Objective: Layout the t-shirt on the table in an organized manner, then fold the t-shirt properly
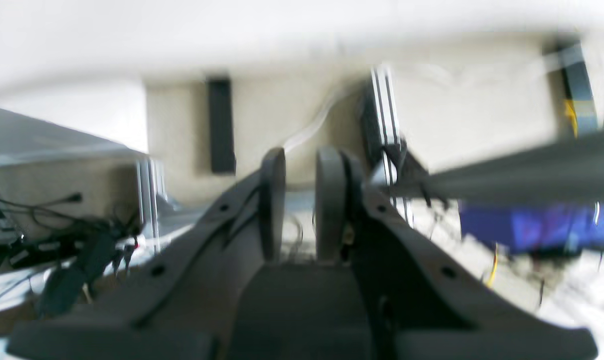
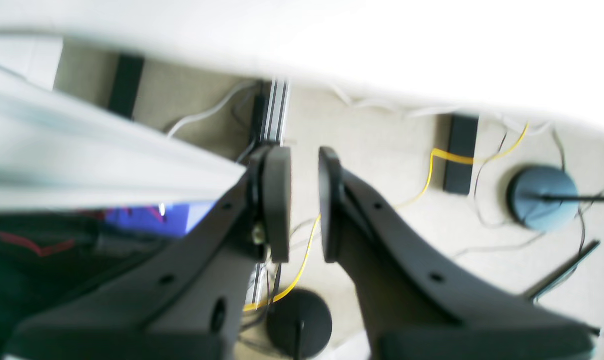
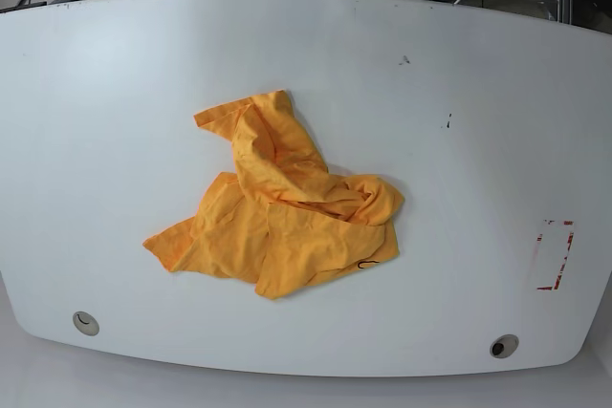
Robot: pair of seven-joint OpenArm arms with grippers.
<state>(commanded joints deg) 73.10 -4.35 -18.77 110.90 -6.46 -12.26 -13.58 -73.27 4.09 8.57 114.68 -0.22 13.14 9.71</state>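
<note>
Well apart: t-shirt (image 3: 279, 205), both pincers

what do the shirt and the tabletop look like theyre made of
The t-shirt looks like soft, matte knit fabric, probably cotton: it lies crumpled in loose folds and wrinkles. The table looks like a hard, smooth white laminate or coated board with a slight gloss; which one the base view cannot settle.
</note>
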